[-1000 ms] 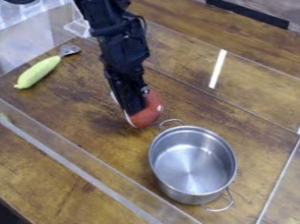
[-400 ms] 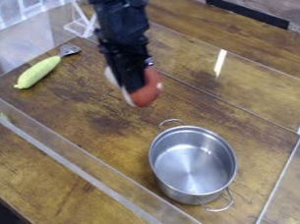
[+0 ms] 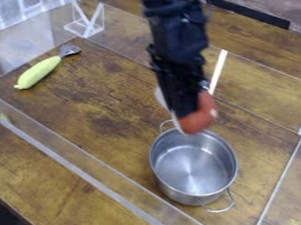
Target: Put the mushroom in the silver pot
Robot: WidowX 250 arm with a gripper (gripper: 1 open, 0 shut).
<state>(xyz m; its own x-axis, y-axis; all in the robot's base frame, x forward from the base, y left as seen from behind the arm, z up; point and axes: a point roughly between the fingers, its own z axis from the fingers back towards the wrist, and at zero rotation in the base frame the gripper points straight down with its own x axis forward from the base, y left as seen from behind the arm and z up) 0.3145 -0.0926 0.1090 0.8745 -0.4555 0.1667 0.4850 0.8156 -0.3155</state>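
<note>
Since the earlier frames the arm has swung from the middle of the worktop toward its right side and risen, carrying the mushroom with it, so that the hand (image 3: 193,110) now hangs over the far rim of the silver pot (image 3: 193,166); the pot and the yellow-green corn-like piece (image 3: 38,72) lie where they lay before. Dark arm links descend from the top edge of the view and end in the hand, which points steeply downward with its jaws nearly closed and clamped on the mushroom (image 3: 200,117). The reddish-brown cap shows, blurred by motion, at the tip of the hand; the white underside and stem show in part at the left of the fingers. Mushroom and hand are in the air, above the pot's far rim and not inside the vessel; whether they touch the rim cannot be told. Silver pot: upright on the wooden worktop (image 3: 74,118) toward the near right part, interior bare and shiny, one loop handle on the far-left rim, another on the near-right rim. Corn-like piece: lying flat near the left edge, well apart from pot and hand. Clear low wall (image 3: 75,167): runs along the near edge and round the working area. Clear triangular stand (image 3: 82,19): near the far left corner. Pale upright strip (image 3: 220,68): just behind the arm, toward the far right
</note>
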